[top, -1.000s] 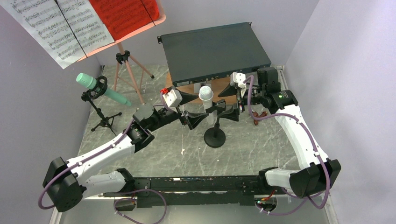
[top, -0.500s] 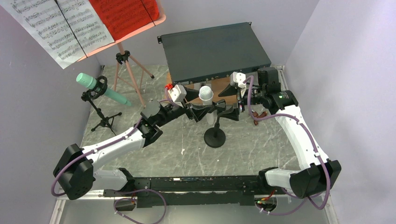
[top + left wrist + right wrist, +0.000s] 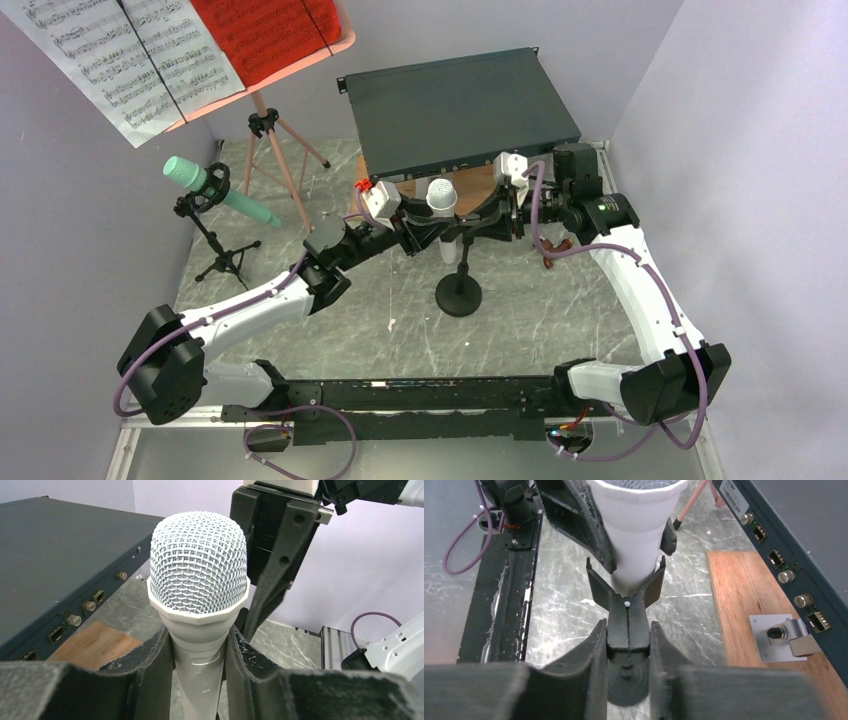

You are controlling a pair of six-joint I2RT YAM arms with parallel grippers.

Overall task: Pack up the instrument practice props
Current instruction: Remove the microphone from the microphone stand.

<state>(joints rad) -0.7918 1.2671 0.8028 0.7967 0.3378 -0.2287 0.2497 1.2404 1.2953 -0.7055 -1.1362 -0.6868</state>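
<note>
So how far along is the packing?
Nothing looks packed yet. The left hand grips the white microphone while the right hand clamps its holder clip, likely to separate them. The music stand with its sheets and the mint microphone on its tripod are left.

The left arm (image 3: 250,306) and right arm (image 3: 640,282) wear white shells over black joints, each trailed by a purple cable (image 3: 372,613). A white camera block (image 3: 381,200) sits at each wrist, and the claw fingers (image 3: 150,675) are matte black, rough and scuffed.
</note>
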